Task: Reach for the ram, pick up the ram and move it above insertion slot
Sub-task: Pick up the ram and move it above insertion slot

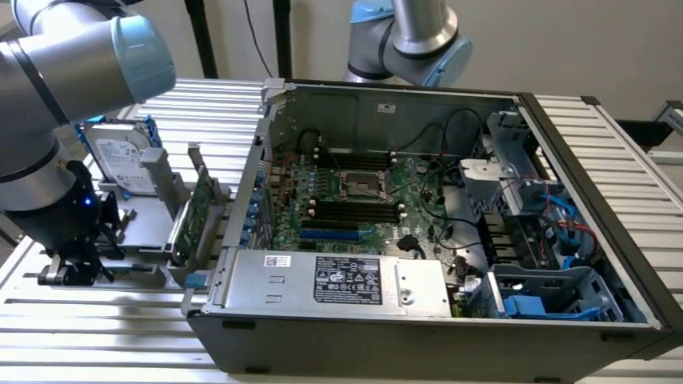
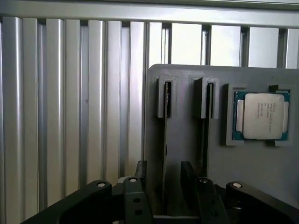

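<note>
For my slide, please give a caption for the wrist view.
Open black gripper straddling the thin edge-on ram in its grey slotted holder, silver square processor alongside.

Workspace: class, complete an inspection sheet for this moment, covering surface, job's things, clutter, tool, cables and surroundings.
Surface: slatted metal table.
Job's things: ram upright, edge-on in grey holder; black slots on the motherboard.
Clutter: CPU, hard drive and card on the holder.
Tool: open, fingers astride the ram.
Cables: wires inside the open case.
Surroundings: second arm behind the case.
</note>
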Available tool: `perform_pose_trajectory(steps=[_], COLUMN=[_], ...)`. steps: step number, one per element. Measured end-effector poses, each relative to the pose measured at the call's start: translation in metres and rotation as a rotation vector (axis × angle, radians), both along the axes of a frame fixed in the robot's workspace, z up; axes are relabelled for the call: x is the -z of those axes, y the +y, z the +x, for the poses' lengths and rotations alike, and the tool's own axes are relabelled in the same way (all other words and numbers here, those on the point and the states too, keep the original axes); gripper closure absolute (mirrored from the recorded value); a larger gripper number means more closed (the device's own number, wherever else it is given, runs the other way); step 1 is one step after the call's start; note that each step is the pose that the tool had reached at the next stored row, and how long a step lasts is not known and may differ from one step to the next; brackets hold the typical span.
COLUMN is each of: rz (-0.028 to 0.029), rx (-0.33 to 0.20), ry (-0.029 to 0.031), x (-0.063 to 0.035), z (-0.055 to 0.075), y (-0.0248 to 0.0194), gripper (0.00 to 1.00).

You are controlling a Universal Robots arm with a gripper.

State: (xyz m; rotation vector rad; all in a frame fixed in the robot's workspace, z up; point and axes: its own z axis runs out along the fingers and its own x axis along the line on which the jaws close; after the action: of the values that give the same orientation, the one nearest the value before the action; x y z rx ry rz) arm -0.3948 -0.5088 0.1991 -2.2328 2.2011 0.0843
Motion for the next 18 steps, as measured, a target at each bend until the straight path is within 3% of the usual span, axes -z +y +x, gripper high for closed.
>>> perform_pose_trajectory(steps=[5,8,11,13,18], rz=[0.0001,0.0002,0.0002,0.0002,0.0002], rx=[0.0,0.0,0.0,0.0,0.0], ry=[-0.0001,-0.0003,-0.0003,-0.0003,-0.0003], x=[0.002,0.0022,0.0022,0.0022,0.0021], z=[0.0,0.0,0.0,0.0,0.0], y=[0.0,0.0,0.0,0.0,0.0], gripper=[0.6,0.73,0.73,0.82,0.86])
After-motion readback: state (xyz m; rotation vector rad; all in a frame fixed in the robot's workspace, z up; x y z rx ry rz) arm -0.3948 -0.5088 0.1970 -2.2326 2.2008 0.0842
